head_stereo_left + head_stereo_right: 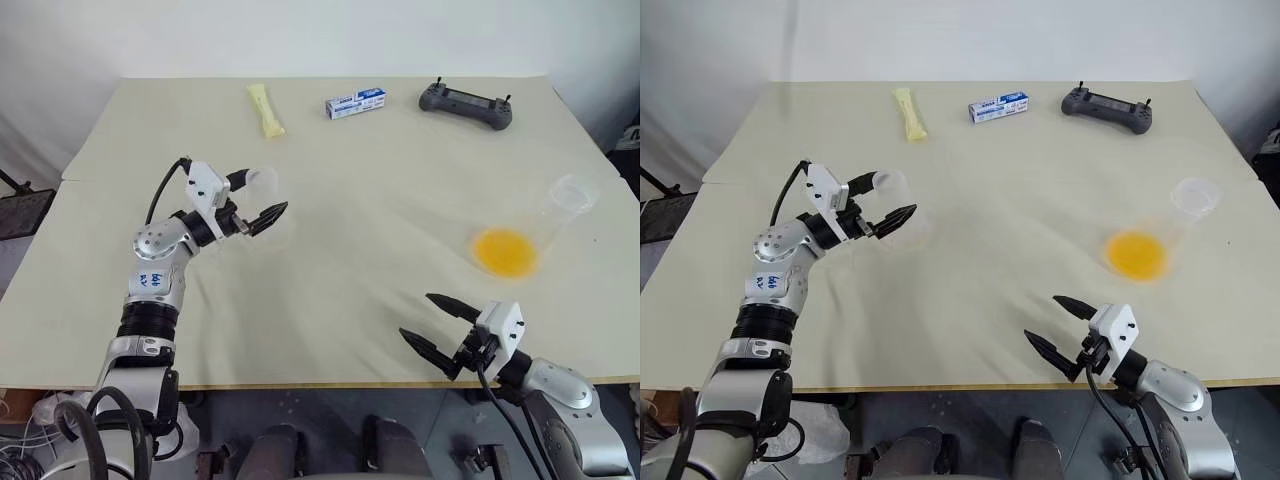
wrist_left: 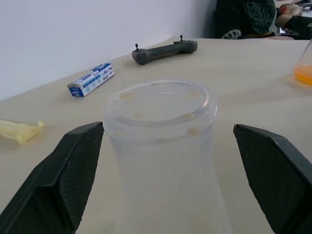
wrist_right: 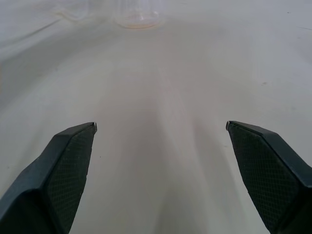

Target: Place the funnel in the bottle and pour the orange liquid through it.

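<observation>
Clear plastic bottle (image 2: 161, 146) stands between the left claw's (image 1: 262, 197) spread fingers, probably for grasping; right claw (image 1: 438, 321) waits apart, empty.

Both arms are silver metal with black joint rings, white wrist blocks, black cables, and textured black jaws.

orange liquid (image 1: 504, 251), blue-white box (image 1: 355, 103) — black fingers (image 1: 268, 216)
</observation>
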Controlling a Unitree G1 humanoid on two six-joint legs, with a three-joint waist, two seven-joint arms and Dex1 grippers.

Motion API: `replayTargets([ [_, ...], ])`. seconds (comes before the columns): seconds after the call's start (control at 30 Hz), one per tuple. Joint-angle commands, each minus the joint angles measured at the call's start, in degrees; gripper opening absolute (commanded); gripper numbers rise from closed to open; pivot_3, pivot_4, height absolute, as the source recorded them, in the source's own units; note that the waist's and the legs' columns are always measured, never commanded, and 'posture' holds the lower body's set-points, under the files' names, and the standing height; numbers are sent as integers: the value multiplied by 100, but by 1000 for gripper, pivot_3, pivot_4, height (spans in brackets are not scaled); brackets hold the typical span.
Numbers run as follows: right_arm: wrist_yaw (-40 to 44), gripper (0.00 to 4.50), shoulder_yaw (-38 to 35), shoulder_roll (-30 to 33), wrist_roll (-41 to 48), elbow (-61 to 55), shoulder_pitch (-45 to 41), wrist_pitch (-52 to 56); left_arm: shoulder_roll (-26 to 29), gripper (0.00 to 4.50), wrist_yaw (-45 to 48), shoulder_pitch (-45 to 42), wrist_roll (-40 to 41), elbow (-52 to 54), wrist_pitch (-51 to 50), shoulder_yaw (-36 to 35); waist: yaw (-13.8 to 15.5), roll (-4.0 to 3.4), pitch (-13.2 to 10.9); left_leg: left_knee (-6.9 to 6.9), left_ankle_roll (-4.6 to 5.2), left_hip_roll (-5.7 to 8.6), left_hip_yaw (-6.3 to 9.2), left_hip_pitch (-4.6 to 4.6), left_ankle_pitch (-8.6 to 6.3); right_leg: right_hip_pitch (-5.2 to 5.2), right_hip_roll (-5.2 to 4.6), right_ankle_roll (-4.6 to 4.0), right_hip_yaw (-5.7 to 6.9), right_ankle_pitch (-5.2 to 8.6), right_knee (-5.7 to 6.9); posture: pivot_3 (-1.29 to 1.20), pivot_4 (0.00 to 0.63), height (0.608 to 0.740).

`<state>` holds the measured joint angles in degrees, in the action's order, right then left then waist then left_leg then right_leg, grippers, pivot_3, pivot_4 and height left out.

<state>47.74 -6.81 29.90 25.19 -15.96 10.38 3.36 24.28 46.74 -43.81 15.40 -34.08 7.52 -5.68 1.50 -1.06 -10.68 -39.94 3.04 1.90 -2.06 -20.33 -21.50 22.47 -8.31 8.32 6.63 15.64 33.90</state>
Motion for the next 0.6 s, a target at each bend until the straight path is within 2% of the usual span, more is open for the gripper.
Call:
replayTargets([
  [0.03, -46, 4458, -111, -7, 20, -251, 45, -123, -37, 4500, -105, -143, 10, 10, 87, -103, 0, 0, 0, 0, 0, 0, 0, 0, 0, 0, 0, 0, 0, 0, 0, 0, 150, 740],
  [0.13, -75, 4500, -112, -16, 13, -242, 35, -131, -107, 3919, -203, -183, 52, -75, 114, -161, 1, 0, 0, 0, 0, 0, 0, 0, 0, 0, 0, 0, 0, 0, 0, 0, 150, 740],
  [0.3, -105, 4500, -114, 2, 13, -232, 29, -149, -155, 2422, -167, -214, 134, -89, 25, -214, 0, 0, 0, -1, 0, 0, 0, 0, 0, 0, 0, 0, 0, 0, 2, 0, 150, 740],
  [0.4, -125, 4500, -118, 6, 16, -228, 15, -147, -157, 2407, -112, -264, 204, -87, -82, -258, -1, 0, 0, -2, 0, 0, 0, 0, 0, 0, 0, 0, 0, 0, 2, 0, 150, 740],
  [0.6, -107, 4500, -196, 55, 75, -242, 17, -126, -195, 2407, 762, -546, 453, 279, -529, -33, 15, 7, -4, -7, 1, 0, 1, -5, 1, 0, 0, 1, 2, -1, 2, 0, 150, 740],
])
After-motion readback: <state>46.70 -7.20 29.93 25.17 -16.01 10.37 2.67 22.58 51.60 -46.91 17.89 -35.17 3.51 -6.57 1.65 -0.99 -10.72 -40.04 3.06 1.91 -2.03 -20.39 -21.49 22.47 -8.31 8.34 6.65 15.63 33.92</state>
